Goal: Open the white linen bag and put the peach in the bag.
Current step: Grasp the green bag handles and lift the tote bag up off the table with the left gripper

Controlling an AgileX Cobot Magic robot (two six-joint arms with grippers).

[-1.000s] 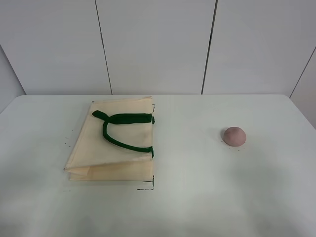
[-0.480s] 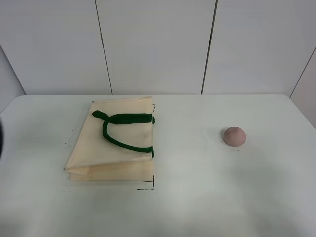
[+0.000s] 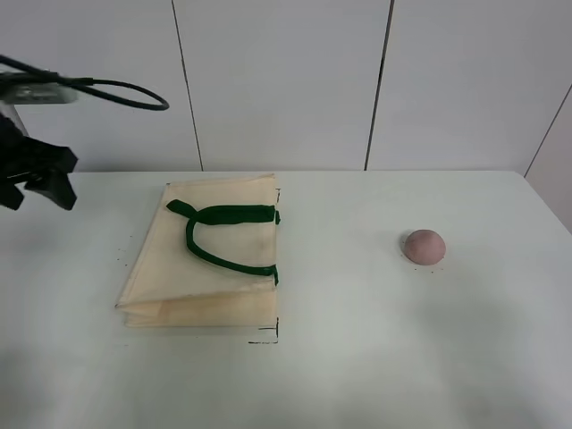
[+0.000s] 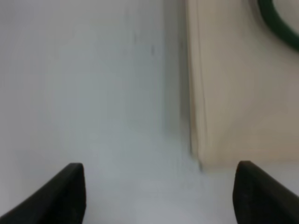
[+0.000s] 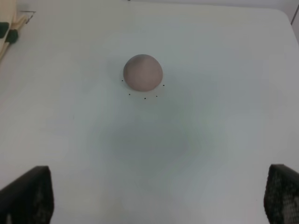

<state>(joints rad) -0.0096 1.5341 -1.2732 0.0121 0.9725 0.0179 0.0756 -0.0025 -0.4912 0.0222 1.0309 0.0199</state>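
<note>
The white linen bag (image 3: 206,259) lies flat and closed on the table, left of centre, with its dark green handles (image 3: 223,234) on top. The peach (image 3: 424,246) sits alone on the right side of the table. My left gripper (image 3: 37,189) hangs above the table's far left, apart from the bag, open and empty. In the left wrist view my left gripper (image 4: 161,191) shows wide-apart jaws, with the bag's edge (image 4: 243,93) beside them. My right gripper (image 5: 156,198) is open and empty, some way short of the peach (image 5: 143,72). It is out of the exterior view.
The white table (image 3: 357,357) reaches to a panelled wall at the back. A black cable (image 3: 116,89) loops from the left arm. Small black marks (image 3: 264,340) lie near the bag's front corner. A corner of the bag (image 5: 7,28) shows in the right wrist view.
The left arm has come into the exterior view at the far left, where there was only a dark blur at the edge half a second ago. Bag and peach have not moved.
</note>
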